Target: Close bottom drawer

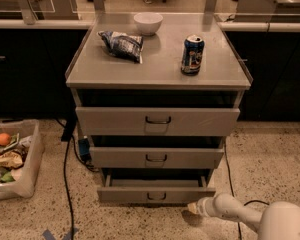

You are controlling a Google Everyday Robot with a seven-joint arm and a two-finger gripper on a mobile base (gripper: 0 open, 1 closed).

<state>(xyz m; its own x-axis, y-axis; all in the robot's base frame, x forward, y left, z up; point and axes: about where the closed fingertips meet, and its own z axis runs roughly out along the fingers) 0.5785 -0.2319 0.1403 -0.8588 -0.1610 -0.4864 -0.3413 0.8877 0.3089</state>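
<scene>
The grey metal cabinet has three drawers. The bottom drawer (155,194) is the lowest and narrowest, with a small dark loop handle (156,196); it is pulled out a little, and a strip of its flat tray shows behind the front. My gripper (192,208) hangs low over the floor just off the drawer's right front corner, at the end of the white arm (240,214) that comes in from the bottom right. It holds nothing that I can see.
The middle drawer (156,157) and top drawer (157,121) stand above. On the cabinet top are a white bowl (148,23), a chip bag (121,44) and a blue can (192,55). A bin of scraps (12,159) sits left. Black cables (66,184) cross the floor.
</scene>
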